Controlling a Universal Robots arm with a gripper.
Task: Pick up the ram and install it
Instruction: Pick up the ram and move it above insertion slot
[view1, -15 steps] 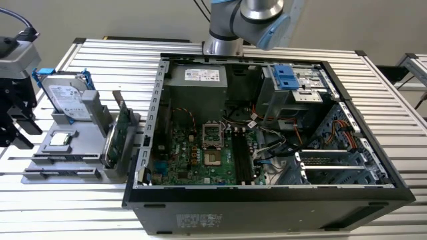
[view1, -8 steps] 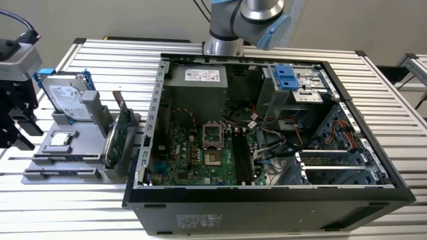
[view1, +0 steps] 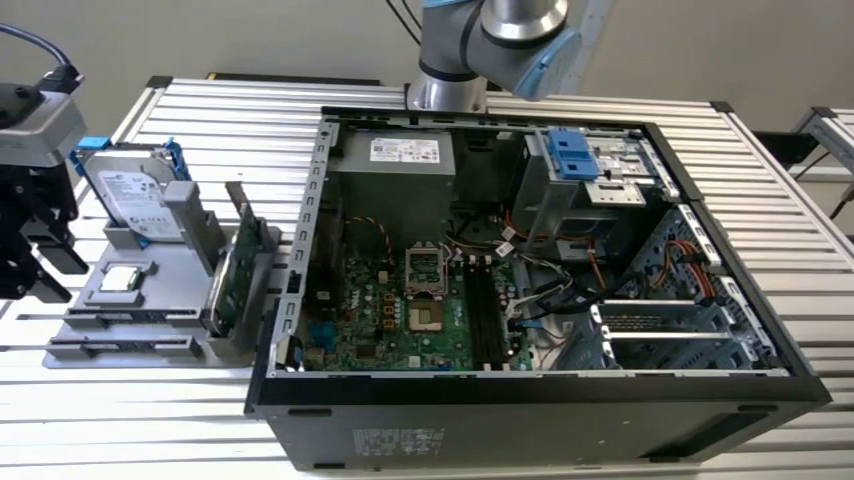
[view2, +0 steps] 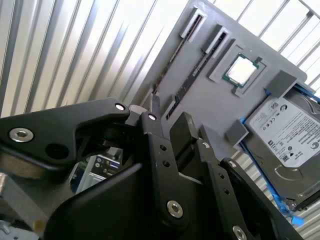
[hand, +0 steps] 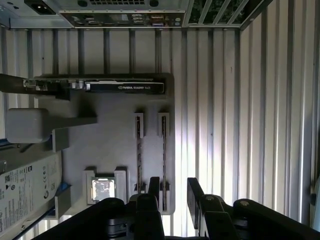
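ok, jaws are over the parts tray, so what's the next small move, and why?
Probably nudge the gripper sideways toward the middle of the tray. The jaws stand open above the edge-side ram stick, but in the first wrist view it looks off-centre in the gap, so centring before descending seems safer.

Table (hand: 280, 125) ribbed bright metal; holder tray (hand: 112, 147) matt grey plastic; claw (hand: 173, 183) matt black.

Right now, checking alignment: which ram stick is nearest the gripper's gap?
The ram at the tray edge; the other stick lies toward the processor, outside the gripper gap.
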